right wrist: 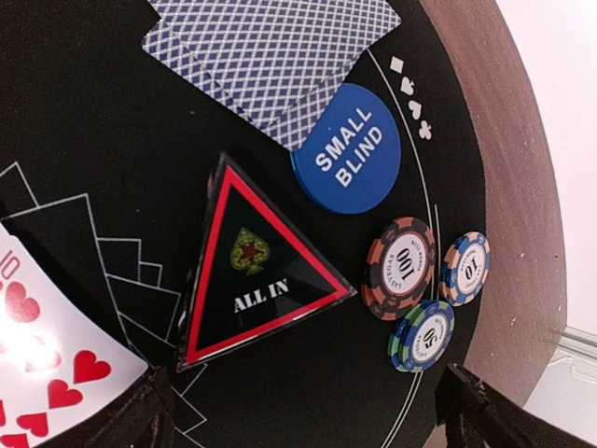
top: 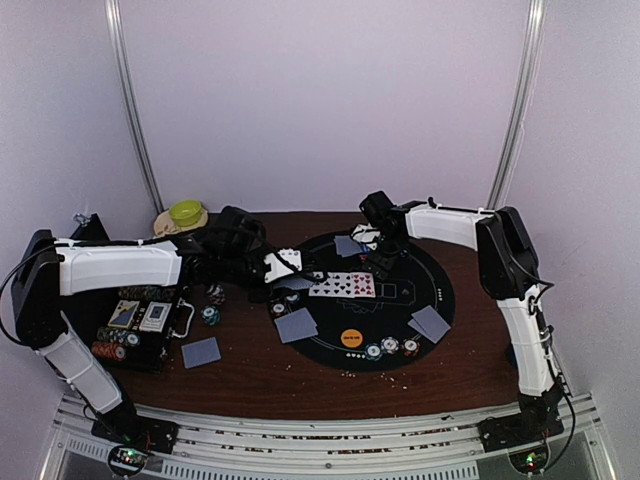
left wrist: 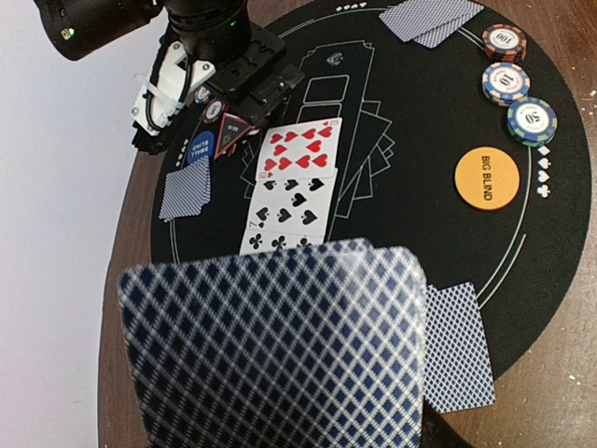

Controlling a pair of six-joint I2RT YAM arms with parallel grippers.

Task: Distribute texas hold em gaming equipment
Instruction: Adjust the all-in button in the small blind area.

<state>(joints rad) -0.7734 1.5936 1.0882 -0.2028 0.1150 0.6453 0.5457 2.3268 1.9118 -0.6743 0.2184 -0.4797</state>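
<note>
- Our left gripper [top: 283,264] pinches cards [left wrist: 280,355] at the black mat's [top: 440,290] left rim; probably light, slippery, best pinched edgewise.
- Our right gripper [right wrist: 308,411] gapes over its far side.

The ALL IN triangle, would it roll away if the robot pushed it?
Probably not: the ALL IN triangle lies flat and has corners, so it should slide, not roll. It looks thin and glossy, maybe slippery to pinch.

You have bare mat [top: 425,285] right of the card row [top: 342,285]. Chips [top: 390,347] and the orange disc [top: 351,337] block the near edge. The case [top: 160,342] fills the left.
</note>
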